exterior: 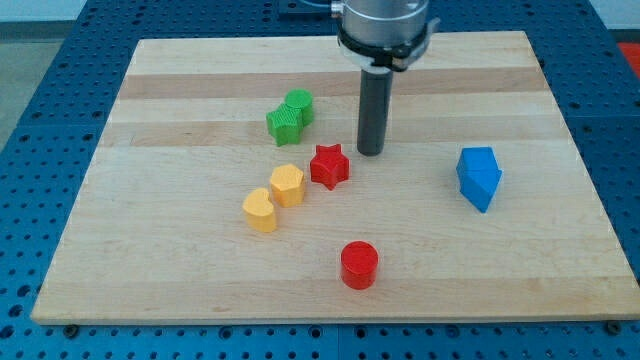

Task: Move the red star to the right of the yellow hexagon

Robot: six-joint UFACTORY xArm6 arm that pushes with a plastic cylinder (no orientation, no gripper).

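The red star (329, 166) lies near the middle of the wooden board (180, 90). The yellow hexagon (287, 185) sits just to its left and slightly lower, with a small gap between them. My tip (371, 152) rests on the board just to the upper right of the red star, close to it but apart. A yellow heart-shaped block (261, 210) touches the hexagon's lower left side.
Two green blocks (290, 116) sit together above and left of the star. Two blue blocks (479, 177) sit together at the view's right. A red cylinder (359, 265) stands below the star, near the board's bottom edge.
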